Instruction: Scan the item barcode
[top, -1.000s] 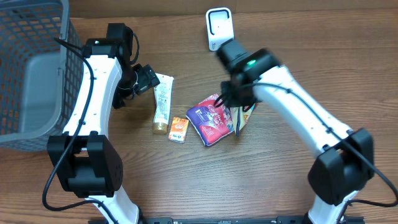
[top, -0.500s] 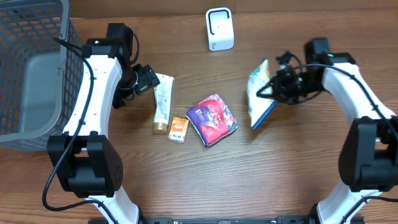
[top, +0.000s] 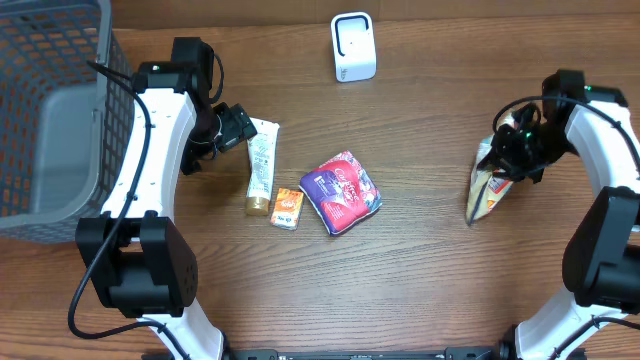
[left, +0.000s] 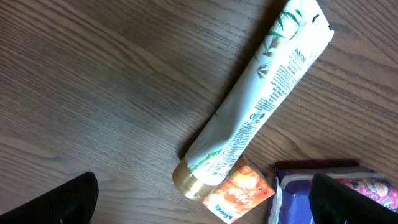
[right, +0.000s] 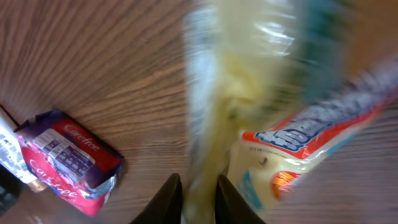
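The right gripper (top: 513, 150) grips a yellow-and-white plastic snack bag (top: 486, 190) above the brown wooden table (top: 420, 290), well apart from the white box-shaped scanner (top: 352, 47).

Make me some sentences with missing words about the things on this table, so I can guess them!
The little box between the tube and the purple pack is coloured ____.
The basket stands on the robot's ____ side.
The scanner is coloured ____.
The right gripper pinches the snack bag, while the left gripper holds ____.
Missing words: orange, left, white, nothing.
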